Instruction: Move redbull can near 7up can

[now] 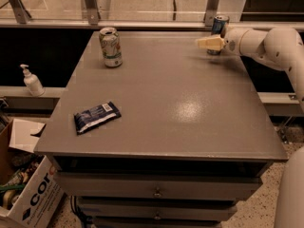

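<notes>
The redbull can (219,26), slim and blue-silver, stands upright at the far right corner of the grey table (166,108). My gripper (204,43) reaches in from the right on the white arm (270,44), with its pale fingertips just in front and left of the can; the fingers hide the can's middle. The 7up can (110,47), wider, white with green markings, stands upright at the far left of the table, well apart from the gripper.
A dark blue snack packet (97,117) lies near the table's front left. A white pump bottle (32,80) stands on a ledge to the left. A cardboard box (28,194) sits on the floor at lower left. Drawers run below the table front.
</notes>
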Controlling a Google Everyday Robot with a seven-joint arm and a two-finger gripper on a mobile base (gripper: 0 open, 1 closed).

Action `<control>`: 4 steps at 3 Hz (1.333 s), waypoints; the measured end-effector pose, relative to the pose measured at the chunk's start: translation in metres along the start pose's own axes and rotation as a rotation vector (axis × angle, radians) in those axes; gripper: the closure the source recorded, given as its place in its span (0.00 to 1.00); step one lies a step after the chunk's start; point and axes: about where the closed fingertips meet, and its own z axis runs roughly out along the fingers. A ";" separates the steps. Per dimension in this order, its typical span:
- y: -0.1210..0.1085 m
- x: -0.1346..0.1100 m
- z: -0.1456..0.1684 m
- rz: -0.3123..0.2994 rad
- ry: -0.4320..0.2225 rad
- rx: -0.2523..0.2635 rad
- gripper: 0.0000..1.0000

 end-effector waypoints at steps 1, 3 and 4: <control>-0.005 -0.001 0.004 0.004 -0.019 0.005 0.42; 0.002 -0.018 -0.002 0.029 -0.069 -0.040 0.88; 0.022 -0.034 -0.008 0.045 -0.098 -0.113 1.00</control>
